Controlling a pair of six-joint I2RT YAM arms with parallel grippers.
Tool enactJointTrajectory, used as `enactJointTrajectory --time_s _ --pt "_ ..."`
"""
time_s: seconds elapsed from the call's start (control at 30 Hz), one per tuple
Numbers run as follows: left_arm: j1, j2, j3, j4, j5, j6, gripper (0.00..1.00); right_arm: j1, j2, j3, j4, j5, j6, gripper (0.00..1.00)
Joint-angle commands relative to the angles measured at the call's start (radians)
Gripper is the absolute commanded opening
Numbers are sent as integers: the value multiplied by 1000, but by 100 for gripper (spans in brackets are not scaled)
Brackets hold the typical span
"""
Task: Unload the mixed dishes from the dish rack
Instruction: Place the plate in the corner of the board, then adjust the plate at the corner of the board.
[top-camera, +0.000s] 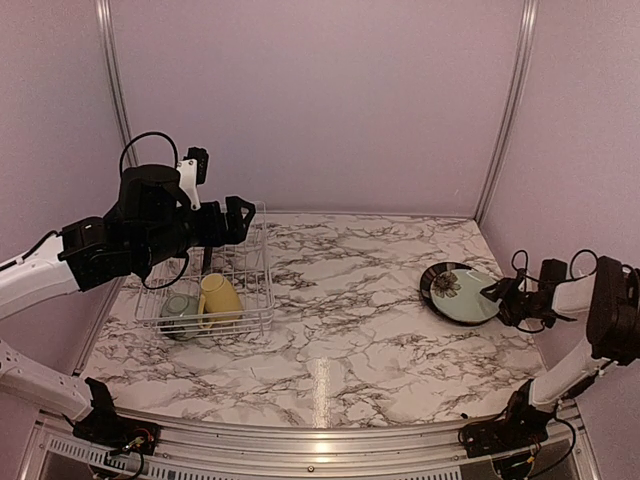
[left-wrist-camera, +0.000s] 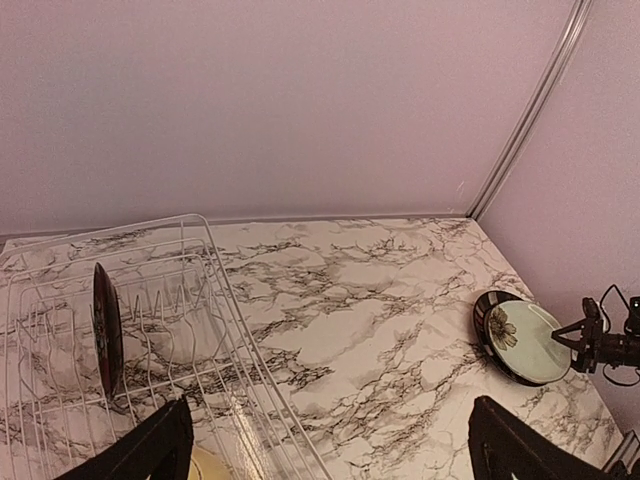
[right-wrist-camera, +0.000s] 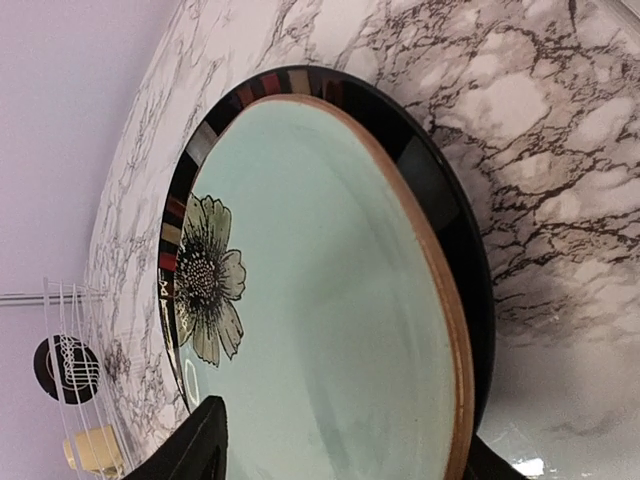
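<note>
By the right edge of the bench (top-camera: 340, 330), the right gripper (top-camera: 500, 295) reaches in from the side to a pale-green plate (right-wrist-camera: 330, 250) with a printed flower, lying on a dark plate. Its jaws stand apart, one on either side of the plate's near rim. They are not pinching it.

The white wire dish rack (top-camera: 267, 265) lies along the left edge. At its near end a pale yellow mug (top-camera: 219, 297) lies tipped beside a pale-green bowl (top-camera: 178, 312), both partly screened by the wires.

The left gripper (left-wrist-camera: 330, 420) hangs above the rack, its jaws spread wide and holding nothing. Farther in, a dark red plate (left-wrist-camera: 107, 328) stands on edge in the slots, so its face is hard to make out. In the top view the left arm covers the rack's far-left part.
</note>
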Motion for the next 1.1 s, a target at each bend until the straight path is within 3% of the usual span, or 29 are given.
enactJointTrajectory --time_s 0.0,0.4,0.93,1.07 --pt "6 -3 -6 -13 -8 -10 99 3 -69 39 -91 66 -52 61" --pt "7 -27 -25 -21 -17 -12 99 2 -162 40 -189 66 -73 61" --pt "29 -47 -51 -35 -31 -30 99 46 -4 89 -108 41 -63 42" --pt "37 -55 -51 -33 -31 -30 99 47 -9 117 -132 98 -75 49"
